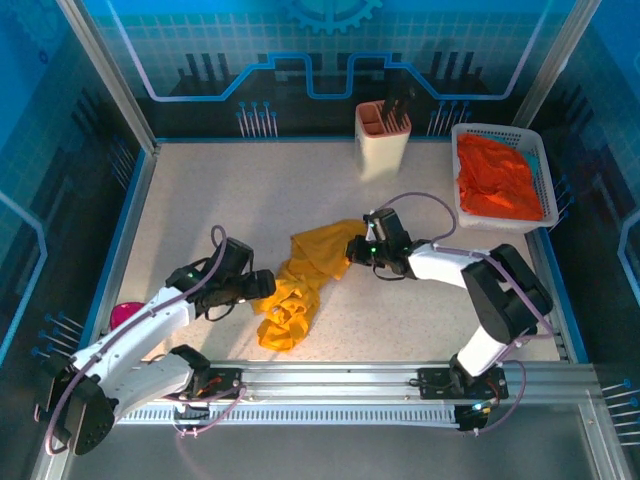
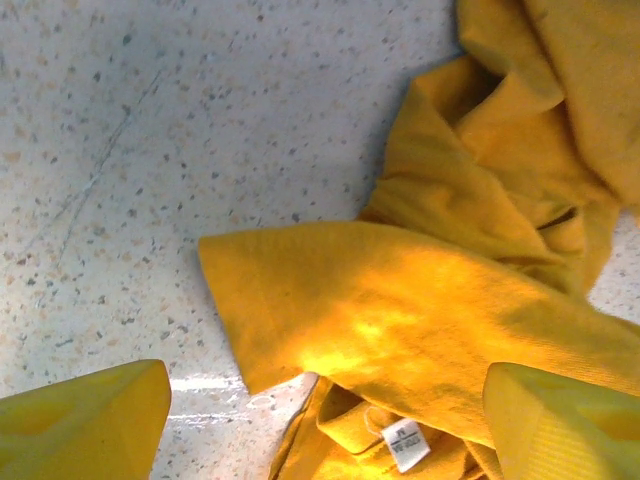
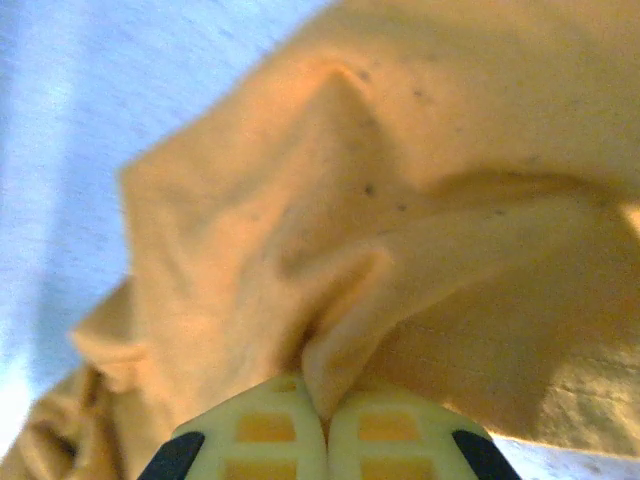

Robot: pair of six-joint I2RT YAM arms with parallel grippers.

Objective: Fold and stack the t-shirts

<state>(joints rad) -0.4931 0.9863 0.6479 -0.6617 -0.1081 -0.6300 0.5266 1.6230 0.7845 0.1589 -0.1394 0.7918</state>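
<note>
**Yellow shirt pinched at one edge, red one not yet begun**

Nearest us, the left jaws hang released over the left edge of the crumpled mustard-yellow t-shirt (image 1: pixel 298 290) on the worktop (image 1: pixel 220 200). Just beyond, the right jaws are clenched on a fold at its far side. We judge it light, limp and quick to bunch, best taken at hem or shoulder corners. Farthest, the orange-red t-shirt (image 1: pixel 495 180) lies heaped in the basket (image 1: pixel 500 128).

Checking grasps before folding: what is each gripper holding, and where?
The right gripper pinches a raised fold at the right end of the mustard-yellow t-shirt; the left gripper is open, holding nothing.
</note>
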